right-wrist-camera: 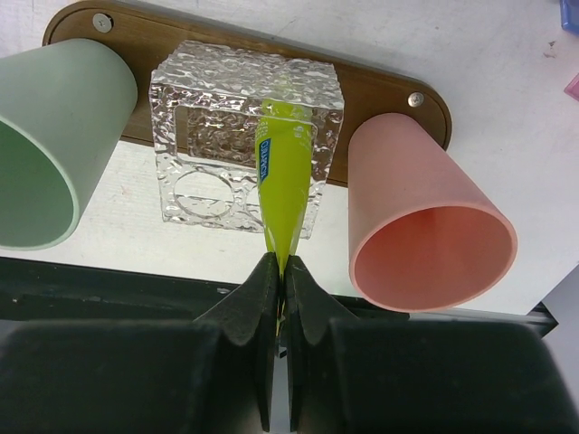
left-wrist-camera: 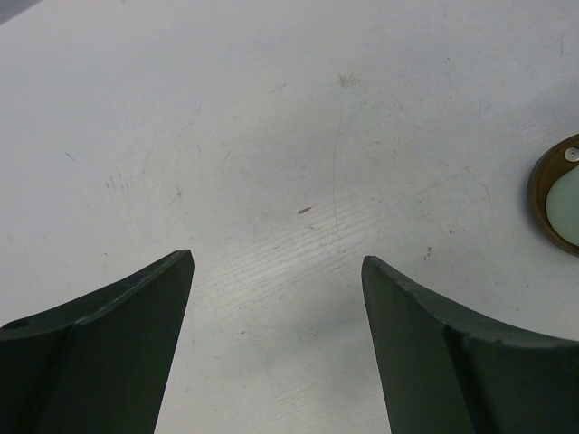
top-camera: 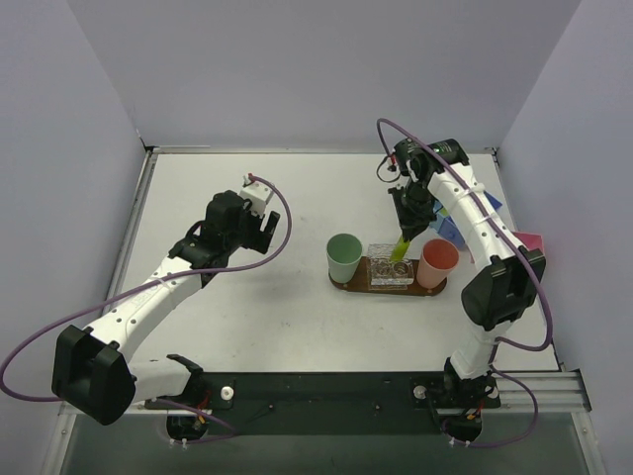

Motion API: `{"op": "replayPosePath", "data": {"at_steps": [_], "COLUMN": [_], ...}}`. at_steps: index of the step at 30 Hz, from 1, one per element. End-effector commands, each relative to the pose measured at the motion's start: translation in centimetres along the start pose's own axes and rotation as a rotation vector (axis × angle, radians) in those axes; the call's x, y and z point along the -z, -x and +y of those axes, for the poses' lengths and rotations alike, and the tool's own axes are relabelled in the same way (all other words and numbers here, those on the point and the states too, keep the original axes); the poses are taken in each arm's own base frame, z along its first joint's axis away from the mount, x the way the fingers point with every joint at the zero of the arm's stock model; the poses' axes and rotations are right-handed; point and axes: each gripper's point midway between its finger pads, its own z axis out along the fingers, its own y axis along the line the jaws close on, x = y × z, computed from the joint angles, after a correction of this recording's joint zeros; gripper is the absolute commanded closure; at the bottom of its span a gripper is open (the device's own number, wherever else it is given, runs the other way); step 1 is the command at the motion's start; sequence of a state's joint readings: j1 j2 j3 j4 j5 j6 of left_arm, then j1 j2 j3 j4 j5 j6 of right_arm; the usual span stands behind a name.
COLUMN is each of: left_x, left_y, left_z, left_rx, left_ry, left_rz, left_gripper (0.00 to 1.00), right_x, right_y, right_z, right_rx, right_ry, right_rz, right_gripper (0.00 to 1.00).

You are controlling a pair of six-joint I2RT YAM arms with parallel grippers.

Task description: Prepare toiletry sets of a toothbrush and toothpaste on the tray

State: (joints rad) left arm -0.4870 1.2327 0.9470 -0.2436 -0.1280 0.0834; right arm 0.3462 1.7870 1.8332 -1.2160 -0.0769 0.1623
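One mint cup [right-wrist-camera: 54,145], pink cup [right-wrist-camera: 425,235] beside toothpaste [right-wrist-camera: 282,181]

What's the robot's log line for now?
right gripper: shut on lime-green flat toothpaste tube over clear textured holder | left gripper: open, empty | dark brown wooden tray: mint-green cup, salmon-pink cup

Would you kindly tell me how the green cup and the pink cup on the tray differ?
Colour: the green cup is mint, the pink cup salmon.
Place: the green cup stands at the left end of the tray, the pink cup at its right end.
The toothpaste held by the right gripper hangs nearer the pink cup than the green cup.
Both stand upright, mouths up, look empty, and flank the clear holder.
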Motion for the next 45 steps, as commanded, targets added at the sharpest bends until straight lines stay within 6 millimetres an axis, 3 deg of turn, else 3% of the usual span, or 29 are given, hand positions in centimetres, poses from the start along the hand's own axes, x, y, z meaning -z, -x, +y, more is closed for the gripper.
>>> {"op": "replayPosePath", "data": {"at_steps": [1,18,28,39,45], "left_x": [0.2,0.4,0.5,0.5,0.9], "left_y": [1.6,1.8,1.8,2.1,2.9], "left_z": [0.2,0.2,0.2,0.2,0.2], "left_rx": [-0.006,-0.008,-0.012,-0.003,0.032], "left_ry": [0.010,0.013,0.017,0.019,0.018], "left_rz": [-0.041,-0.048,-0.048,-0.060,-0.110], "left_gripper": [0.14,0.14,0.14,0.14,0.14], "right_x": [-0.2,-2.0,-2.2,0.6,3.7], "right_y": [0.2,-0.1,0.1,1.4,2.8], "right_z": [-0.6,-0.7,-0.5,0.2,0.3], "right_rx": [0.001,0.004,0.002,-0.014,-0.038], "right_ry": [-0.030,-0.045,-0.039,0.014,0.043], "right_rz": [0.013,0.051,0.046,-0.054,-0.176], "right_gripper": [1.00,0.96,0.84,0.64,0.59]}}
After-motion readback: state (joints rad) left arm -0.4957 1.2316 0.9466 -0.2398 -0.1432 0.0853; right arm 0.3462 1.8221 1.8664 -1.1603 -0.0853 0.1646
